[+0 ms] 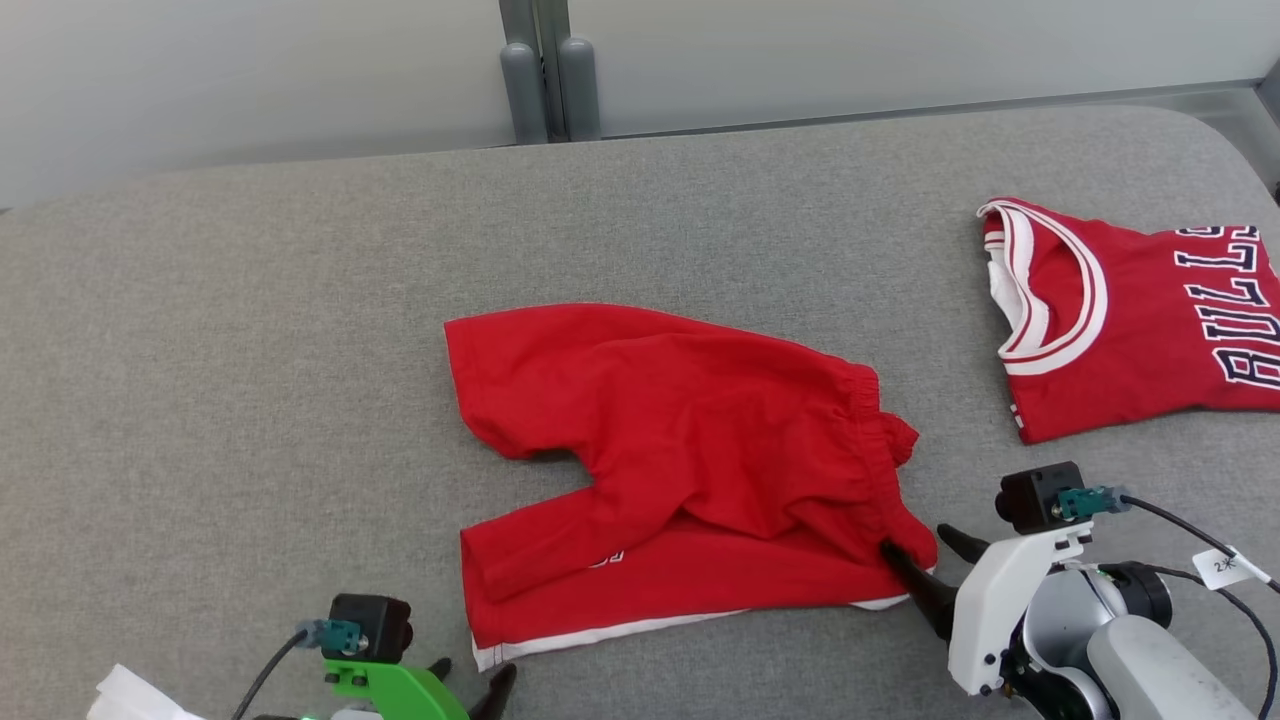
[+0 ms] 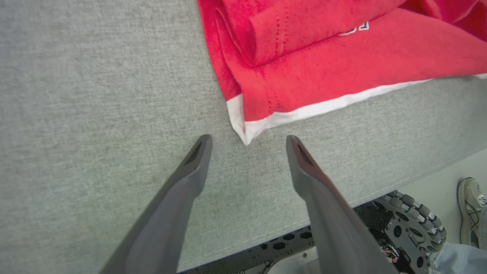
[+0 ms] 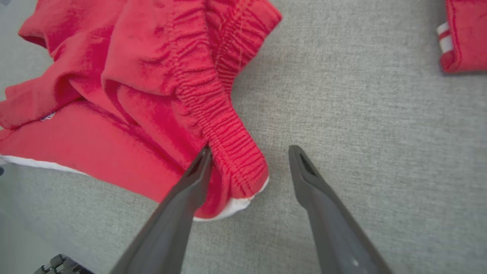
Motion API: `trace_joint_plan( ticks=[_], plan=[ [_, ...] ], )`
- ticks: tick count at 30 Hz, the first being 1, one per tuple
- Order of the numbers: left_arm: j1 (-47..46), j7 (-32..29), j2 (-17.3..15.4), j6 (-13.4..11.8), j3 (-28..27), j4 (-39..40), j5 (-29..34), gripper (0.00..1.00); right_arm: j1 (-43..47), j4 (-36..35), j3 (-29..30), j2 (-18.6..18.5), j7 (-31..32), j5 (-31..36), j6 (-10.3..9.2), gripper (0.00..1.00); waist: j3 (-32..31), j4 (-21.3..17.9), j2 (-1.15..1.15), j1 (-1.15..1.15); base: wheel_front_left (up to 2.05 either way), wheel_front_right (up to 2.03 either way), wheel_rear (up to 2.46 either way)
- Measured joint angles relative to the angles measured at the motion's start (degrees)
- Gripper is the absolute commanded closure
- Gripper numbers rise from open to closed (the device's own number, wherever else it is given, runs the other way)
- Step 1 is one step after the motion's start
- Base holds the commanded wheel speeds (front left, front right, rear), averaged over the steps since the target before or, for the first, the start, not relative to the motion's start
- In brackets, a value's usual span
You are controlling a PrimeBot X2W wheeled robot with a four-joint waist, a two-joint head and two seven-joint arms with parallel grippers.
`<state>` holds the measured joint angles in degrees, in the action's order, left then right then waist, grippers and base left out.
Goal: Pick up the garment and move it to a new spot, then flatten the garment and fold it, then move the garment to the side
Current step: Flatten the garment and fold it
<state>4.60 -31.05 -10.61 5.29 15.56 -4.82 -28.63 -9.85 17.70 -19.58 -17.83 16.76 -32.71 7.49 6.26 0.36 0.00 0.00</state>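
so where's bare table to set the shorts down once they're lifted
Widest free patch: grey table left of the red shorts. A bare strip runs behind them to the far edge. Crowded on the right: Bulls jersey and right gripper leave a narrow gap.

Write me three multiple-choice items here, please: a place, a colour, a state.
1. Where does the jersey lie from the shorts? A on them; B robot's left; C robot's right.
2. The trim along the shorts' near edge is: A white; B blue; C yellow.
3. The right gripper is: A shut on cloth; B open at the waistband; C open over the jersey.
C: it lies apart at the head view's right. A: a white band runs along that edge. B: its fingers stand apart at the waistband corner.
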Motion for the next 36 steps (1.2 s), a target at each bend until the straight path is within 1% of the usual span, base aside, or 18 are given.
trace_joint_plan(
  ticks=[3, 9, 14, 15, 16, 17, 18, 19, 21, 25, 30, 34, 36],
  plan=[
    [-2.2, 1.9, -0.1, 0.0, 0.0, -3.3, 0.7, 0.0, -0.1, 0.7, -0.7, 0.4, 0.5, -0.1, 0.0, 0.0, 0.4, 0.1, 0.0, 0.0, 0.0, 0.0, 0.0],
    [-5.4, 5.2, 0.8, 0.8, 1.1, -8.1, 0.6, 0.0, -0.6, 1.1, -1.4, 0.7, 1.1, -0.5, 0.0, 0.0, 0.8, -0.1, 0.0, 0.0, 0.0, 0.0, 0.0],
    [-7.0, 6.4, 1.1, 1.3, 2.3, -11.7, 0.1, 0.0, -0.8, 1.3, -2.0, 0.7, 1.1, -0.9, 0.0, 0.01, 0.8, -0.4, 0.0, 0.0, 0.0, 0.0, 0.0],
    [-7.3, 6.8, 1.2, 1.4, 2.4, -12.2, -0.1, 0.0, -0.9, 1.3, -2.2, 0.6, 1.0, -0.9, 0.0, 0.09, 0.9, -0.4, 0.0, 0.0, 0.0, 0.0, 0.0],
    [-7.5, 7.0, 1.2, 1.4, 2.6, -12.7, -0.1, 0.0, -0.9, 1.3, -2.3, 0.6, 1.0, -1.0, 0.0, 0.22, 0.9, -0.4, 0.0, 0.0, 0.0, 0.0, 0.0],
    [-7.9, 7.1, 1.1, 1.5, 2.8, -13.2, -0.1, 0.0, -0.9, 1.3, -2.5, 0.6, 0.8, -1.1, 0.0, 0.39, 0.8, -0.4, 0.0, 0.0, 0.0, 0.0, 0.0],
    [-8.1, 7.4, 1.1, 1.5, 3.1, -13.6, -0.1, 0.0, -0.9, 1.3, -2.8, 0.6, 0.8, -1.2, 0.0, 0.52, 0.8, -0.4, 0.0, 0.0, 0.0, 0.0, 0.0],
    [-8.2, 7.5, 1.1, 1.6, 3.3, -13.9, -0.2, 0.27, -0.9, 1.2, -3.1, 0.5, 0.7, -1.4, 0.0, 0.67, 0.8, -0.4, 0.0, 0.0, 0.0, 0.0, 0.0],
    [-8.5, 7.8, 0.9, 1.6, 3.6, -14.0, -0.7, 1.0, -1.0, 1.1, -3.5, 0.5, 0.1, -1.5, 0.0, 1.0, 0.6, -0.5, 0.0, 0.0, 0.0, 0.0, 0.0],
    [-8.3, 8.1, 0.7, 1.8, 4.4, -13.7, -1.6, 1.0, -1.0, 0.8, -3.8, 0.0, -1.2, -2.0, 0.0, 1.0, 0.1, -0.4, 0.0, 0.0, 0.0, 0.0, 0.0],
    [-7.2, 8.7, -0.5, 1.8, 3.9, -11.6, -2.1, 1.0, -0.9, -0.2, -3.4, -0.5, -2.3, -2.5, 0.0, 1.0, -0.6, -0.1, 0.0, 0.0, 0.0, 0.0, 0.0],
    [-6.9, 10.4, -1.5, 1.8, 2.8, -6.4, -2.6, 1.0, -0.9, -3.7, -2.9, -0.7, -2.7, -4.9, 0.0, 1.0, -1.0, 0.2, 0.0, 0.0, 0.0, 0.0, 0.0],
    [-8.0, 11.5, -2.8, 1.6, 2.1, -2.9, -1.7, 1.0, -1.1, -6.3, -2.4, -1.1, -2.6, -6.4, 0.0, 1.0, -1.0, 0.4, 0.0, 0.0, 0.0, 0.0, 0.0]
  ],
)
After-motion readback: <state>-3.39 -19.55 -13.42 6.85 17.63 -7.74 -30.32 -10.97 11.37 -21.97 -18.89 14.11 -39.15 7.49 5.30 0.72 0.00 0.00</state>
